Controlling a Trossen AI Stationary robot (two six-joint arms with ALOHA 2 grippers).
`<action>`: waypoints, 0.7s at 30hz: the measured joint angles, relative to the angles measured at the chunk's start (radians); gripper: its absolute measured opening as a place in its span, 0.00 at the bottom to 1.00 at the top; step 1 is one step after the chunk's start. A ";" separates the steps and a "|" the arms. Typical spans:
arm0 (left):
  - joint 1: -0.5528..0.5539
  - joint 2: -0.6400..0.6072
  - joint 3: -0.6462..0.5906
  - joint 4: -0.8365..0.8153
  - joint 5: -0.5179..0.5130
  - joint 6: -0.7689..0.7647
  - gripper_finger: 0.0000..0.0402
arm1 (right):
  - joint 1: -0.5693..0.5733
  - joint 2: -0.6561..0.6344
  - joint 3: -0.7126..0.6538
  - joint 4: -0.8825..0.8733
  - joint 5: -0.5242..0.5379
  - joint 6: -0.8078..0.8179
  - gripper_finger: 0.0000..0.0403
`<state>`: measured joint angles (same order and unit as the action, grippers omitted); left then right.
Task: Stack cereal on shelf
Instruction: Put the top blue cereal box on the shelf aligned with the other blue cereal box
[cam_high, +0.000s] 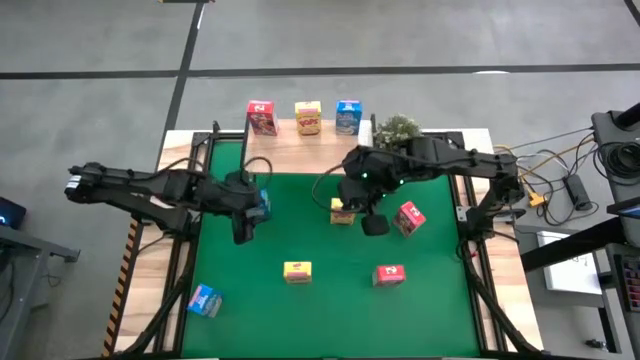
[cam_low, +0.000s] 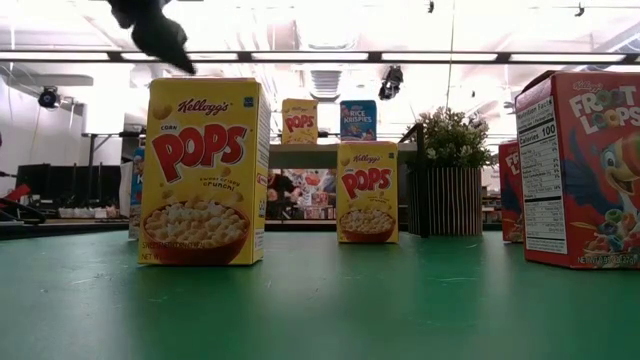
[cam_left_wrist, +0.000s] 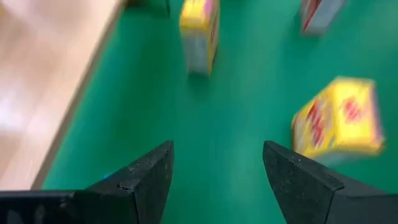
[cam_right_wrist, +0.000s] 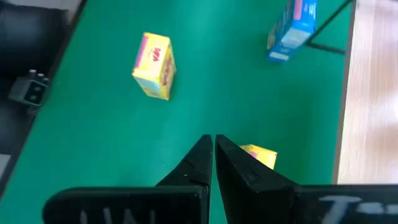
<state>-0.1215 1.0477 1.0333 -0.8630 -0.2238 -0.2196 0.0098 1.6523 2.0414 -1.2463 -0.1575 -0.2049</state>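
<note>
Green matting covers the desk (cam_high: 330, 320), where cereal boxes stand scattered between two dark robot arms. On the shelf (cam_high: 300, 140), a light-wood board along the far edge, three boxes stand in a row: a pink-red box (cam_high: 261, 117), a yellow box (cam_high: 308, 117) and a blue box (cam_high: 348, 117).

A yellow Corn Pops box (cam_high: 342, 211) stands near the desk's centre, just beside the right tool (cam_high: 372, 224), whose fingers are clenched tight together with nothing between them; the right wrist view shows a corner of that box (cam_right_wrist: 260, 155) beyond the shut fingers. A pink-red box (cam_high: 409, 218), tilted, sits just on the tool's other side. Nearer the front edge stand a second yellow Corn Pops box (cam_high: 297, 272) and a red Froot Loops box (cam_high: 389, 275), well apart from each other. A blue box (cam_high: 204, 301) lies tilted at the front left corner.

The left tool (cam_high: 243, 232) hangs over the left side of the mat with its fingers (cam_left_wrist: 146, 177) partly open, gripping nothing. Another blue box (cam_high: 262, 205) sits just beside that arm's wrist, partly hidden by it.

A small potted green plant (cam_high: 398, 130) stands at the shelf's right end. From desk level, the front Corn Pops box (cam_low: 205, 172) looms large.
</note>
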 joint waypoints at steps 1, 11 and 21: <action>0.000 0.013 0.002 -0.029 0.000 0.000 0.57 | 0.003 -0.016 -0.042 0.024 0.011 0.006 0.02; 0.003 0.046 -0.031 -0.123 -0.032 0.001 0.57 | 0.028 -0.204 -0.461 0.391 0.029 0.061 0.02; 0.006 0.045 -0.045 -0.132 -0.152 0.070 0.57 | 0.041 -0.349 -0.768 0.784 0.028 0.037 0.02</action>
<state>-0.1158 1.0931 0.9878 -0.9947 -0.3759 -0.1499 0.0505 1.3036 1.2730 -0.4625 -0.1299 -0.1675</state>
